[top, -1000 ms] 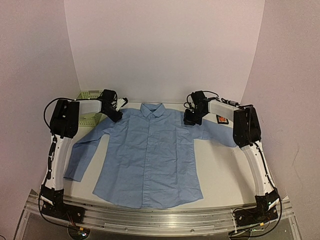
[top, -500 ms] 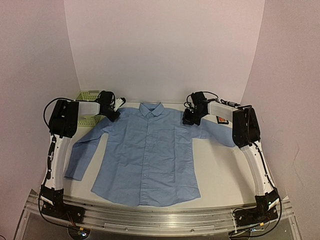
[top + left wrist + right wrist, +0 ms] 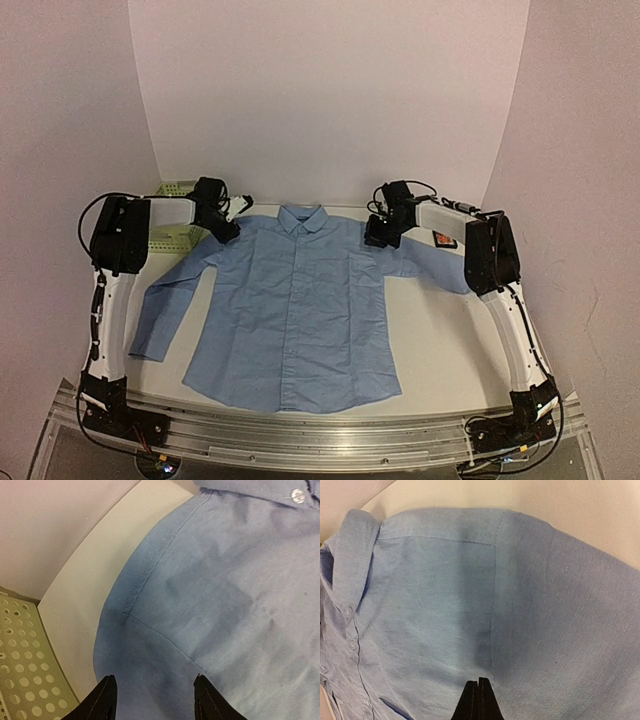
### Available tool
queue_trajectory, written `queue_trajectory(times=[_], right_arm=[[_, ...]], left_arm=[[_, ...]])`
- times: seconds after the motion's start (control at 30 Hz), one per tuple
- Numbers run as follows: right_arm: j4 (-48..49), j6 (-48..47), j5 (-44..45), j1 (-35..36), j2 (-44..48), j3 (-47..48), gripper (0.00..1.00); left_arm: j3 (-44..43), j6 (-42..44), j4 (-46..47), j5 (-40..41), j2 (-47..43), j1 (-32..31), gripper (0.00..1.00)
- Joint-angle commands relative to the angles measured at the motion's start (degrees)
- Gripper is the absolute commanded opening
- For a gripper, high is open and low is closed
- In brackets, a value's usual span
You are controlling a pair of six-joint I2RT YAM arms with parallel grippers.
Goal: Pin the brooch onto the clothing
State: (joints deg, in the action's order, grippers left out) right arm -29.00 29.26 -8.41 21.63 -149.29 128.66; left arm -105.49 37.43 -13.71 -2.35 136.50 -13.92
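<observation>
The left gripper (image 3: 154,681) hangs with its jaws apart and nothing between them, low over one shoulder seam of the light blue long-sleeved button-up shirt (image 3: 300,300). The right gripper (image 3: 478,681) presses its closed fingertips to the shirt's opposite shoulder; whether a fold of cloth is nipped between them cannot be told. Each arm takes the shoulder on its own side, on either side of the shirt's collar (image 3: 302,217), a stance that looks meant to keep the cloth flat and steady for pinning.

The shirt lies face up and buttoned on the white table (image 3: 440,330), sleeves spread, collar toward the far wall. The tiny orange-red brooch (image 3: 445,240) is not yet on the shirt. It appears to rest in a small black square box (image 3: 453,244) beside the shirt's sleeve on the right arm's side, just past the right gripper, and neither gripper holds it.

A pale green perforated plastic basket (image 3: 175,190) stands beyond the shirt's other shoulder, near the left gripper. By this showing, the fetching and the pinning both lie ahead.
</observation>
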Motion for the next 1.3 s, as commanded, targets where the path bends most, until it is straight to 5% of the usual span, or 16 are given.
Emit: queue_trajectory(times=[0.0,0.23,0.4,0.8,0.9,1.03,1.27], right_arm=[[0.0,-2.5,-0.8,0.0,3.7,4.2,0.0],[0.0,-5.1,1.5,-0.8,11.1,-0.5,0.0],[0.0,-5.1,2.9,-3.6,14.7,-6.1,0.0],[-0.2,-5.1,6.2,-12.3,17.6,-9.4,0.0],[-0.3,-6.4,7.3,-14.0,17.9,-9.7,0.09],[-1.7,-11.3,11.1,-14.7,17.7,-9.7,0.31],[-5.0,-20.2,17.6,-14.9,15.1,-7.3,0.58]], left_arm=[[0.5,2.7,-5.7,-5.1,-9.6,-0.6,0.52],[18.5,9.8,-5.8,-2.9,-19.4,0.1,0.19],[27.9,12.6,-2.4,-1.5,-21.6,0.1,0.19],[27.7,12.7,-2.4,0.1,-16.6,0.7,0.21],[29.0,12.7,-5.0,-1.8,-19.2,0.7,0.26],[27.8,12.5,-11.3,-6.0,-22.5,0.7,0.49],[19.4,6.8,-22.9,-14.4,-24.6,0.8,0.72]])
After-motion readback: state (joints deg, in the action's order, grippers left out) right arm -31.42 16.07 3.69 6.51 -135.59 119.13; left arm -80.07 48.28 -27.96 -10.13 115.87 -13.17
